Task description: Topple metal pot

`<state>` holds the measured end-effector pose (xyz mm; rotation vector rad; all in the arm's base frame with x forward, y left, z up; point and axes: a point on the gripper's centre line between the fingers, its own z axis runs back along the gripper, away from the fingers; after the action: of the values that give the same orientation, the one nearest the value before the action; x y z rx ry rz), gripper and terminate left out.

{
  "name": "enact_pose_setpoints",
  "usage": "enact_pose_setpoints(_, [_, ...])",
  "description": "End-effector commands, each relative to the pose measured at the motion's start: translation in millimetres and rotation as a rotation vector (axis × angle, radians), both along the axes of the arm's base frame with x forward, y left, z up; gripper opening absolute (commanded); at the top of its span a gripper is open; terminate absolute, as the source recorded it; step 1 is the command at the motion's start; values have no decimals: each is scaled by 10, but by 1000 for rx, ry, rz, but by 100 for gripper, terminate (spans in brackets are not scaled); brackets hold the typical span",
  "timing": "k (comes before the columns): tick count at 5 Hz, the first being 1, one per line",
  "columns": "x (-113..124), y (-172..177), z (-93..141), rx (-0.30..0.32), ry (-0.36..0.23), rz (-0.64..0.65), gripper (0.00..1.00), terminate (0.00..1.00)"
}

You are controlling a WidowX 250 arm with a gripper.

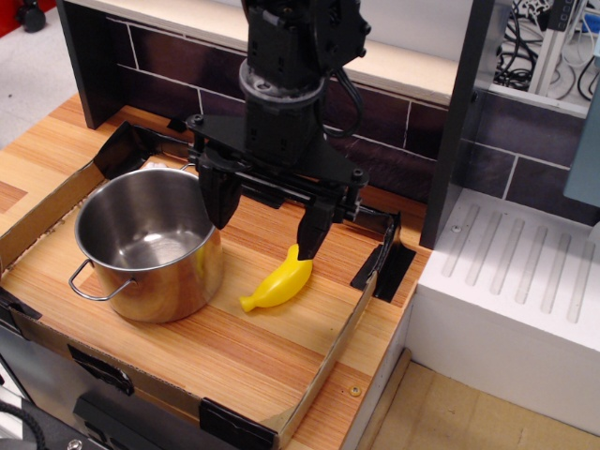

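The metal pot (pixel 150 246) stands upright on the wooden tabletop at the left. It is shiny steel and empty, with a wire loop handle at its front left. My gripper (pixel 265 223) hangs open just right of the pot. Its left finger (pixel 217 197) is at the pot's right rim; I cannot tell if it touches. Its right finger (pixel 315 230) hangs above the top end of the yellow toy banana (pixel 277 282). The gripper holds nothing.
A low cardboard wall (pixel 323 361) borders the wooden board (pixel 187 356) on the front and right. Black clips (pixel 382 265) hold its corners. A dark tiled back wall stands behind. A white ribbed drainer (pixel 525 272) lies to the right.
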<state>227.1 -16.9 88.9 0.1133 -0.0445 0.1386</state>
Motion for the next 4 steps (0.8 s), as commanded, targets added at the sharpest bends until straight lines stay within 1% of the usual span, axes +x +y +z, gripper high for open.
enact_pose_setpoints(1, [0, 0, 0, 0, 0, 0, 100, 0])
enact_pose_setpoints(2, [62, -39, 66, 43, -23, 49, 100, 0])
enact_pose_setpoints(3, [186, -95, 104, 192, -84, 111, 100, 0])
enact_pose_setpoints(4, [269, -150, 105, 375, -110, 87, 100, 0])
